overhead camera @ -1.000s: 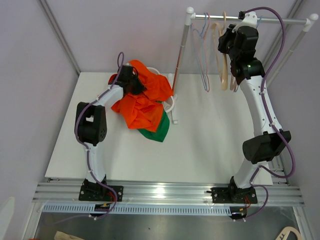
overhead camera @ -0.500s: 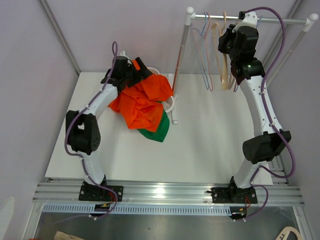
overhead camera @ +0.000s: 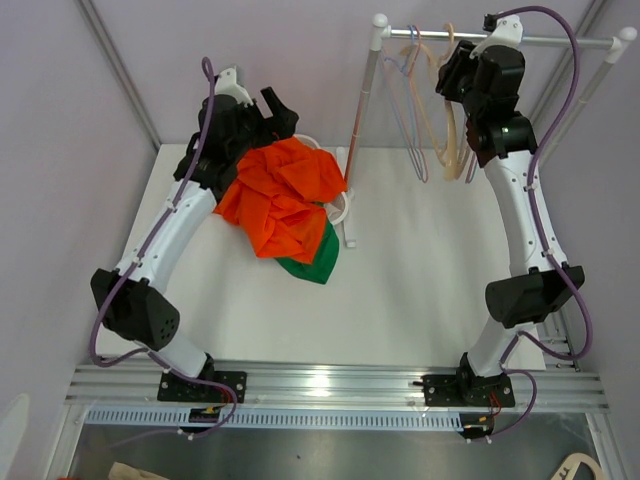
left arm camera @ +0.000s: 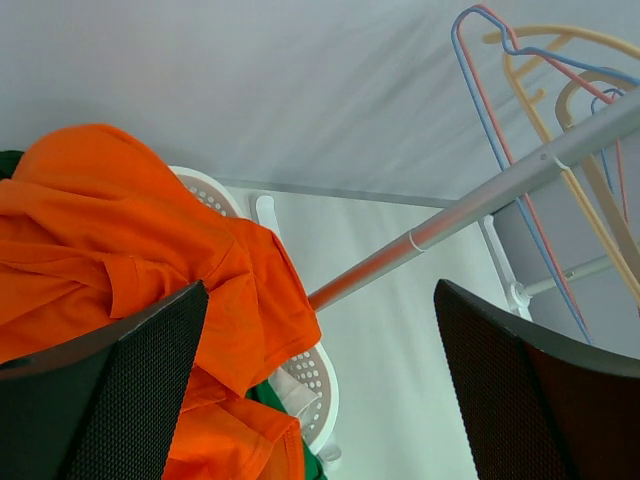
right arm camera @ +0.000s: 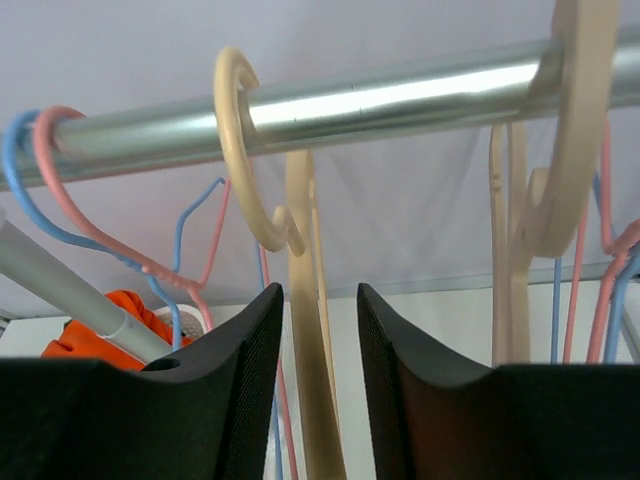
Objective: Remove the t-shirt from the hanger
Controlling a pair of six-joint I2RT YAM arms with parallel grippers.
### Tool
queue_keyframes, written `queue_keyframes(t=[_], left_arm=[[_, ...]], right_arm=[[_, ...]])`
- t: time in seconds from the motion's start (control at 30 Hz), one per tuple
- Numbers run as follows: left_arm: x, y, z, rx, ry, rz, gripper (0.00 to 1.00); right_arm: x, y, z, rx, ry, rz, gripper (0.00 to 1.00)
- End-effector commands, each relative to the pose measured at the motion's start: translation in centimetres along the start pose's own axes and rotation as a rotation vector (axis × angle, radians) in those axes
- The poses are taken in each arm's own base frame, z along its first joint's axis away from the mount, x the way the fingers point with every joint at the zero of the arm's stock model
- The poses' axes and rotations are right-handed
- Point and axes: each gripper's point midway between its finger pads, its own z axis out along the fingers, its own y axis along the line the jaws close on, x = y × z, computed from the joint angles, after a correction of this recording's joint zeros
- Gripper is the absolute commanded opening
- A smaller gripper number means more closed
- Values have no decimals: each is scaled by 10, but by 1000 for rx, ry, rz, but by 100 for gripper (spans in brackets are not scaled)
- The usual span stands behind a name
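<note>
The orange t-shirt [overhead camera: 285, 200] lies crumpled on the table at the back left, also seen in the left wrist view [left arm camera: 120, 230]. It is off the hanger. My left gripper [overhead camera: 272, 118] hovers above and behind it, wide open and holding nothing [left arm camera: 320, 300]. My right gripper [overhead camera: 452, 75] is up at the rail [overhead camera: 560, 41]. Its jaws [right arm camera: 320, 295] stand partly open around the stem of a cream hanger [right arm camera: 305, 230]. A gap shows on the stem's right side. That hanger [overhead camera: 449, 130] hangs from the rail by its hook.
A green garment [overhead camera: 315, 262] sticks out under the orange pile, beside a white perforated piece [left arm camera: 310, 370]. Pink and blue wire hangers [overhead camera: 408, 120] and another cream hanger [right arm camera: 560, 150] hang on the rail. The rack's upright post [overhead camera: 365, 100] stands right of the pile.
My left gripper let go of the orange t-shirt, opened wide and lifted up and back. My right gripper's jaws spread apart off the cream hanger's stem.
</note>
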Motion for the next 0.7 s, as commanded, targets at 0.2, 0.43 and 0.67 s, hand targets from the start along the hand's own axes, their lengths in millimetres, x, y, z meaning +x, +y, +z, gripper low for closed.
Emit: queue_keyframes(t=[0.2, 0.43, 0.67], left_arm=[[-20, -26, -63, 44, -67, 92, 100], [7, -37, -139, 161, -25, 72, 99], [69, -33, -205, 269, 32, 29, 100]], right_arm=[[-77, 13, -99, -14, -160, -34, 95], [-37, 6, -184, -39, -169, 28, 99], [55, 10, -236, -128, 7, 92, 99]])
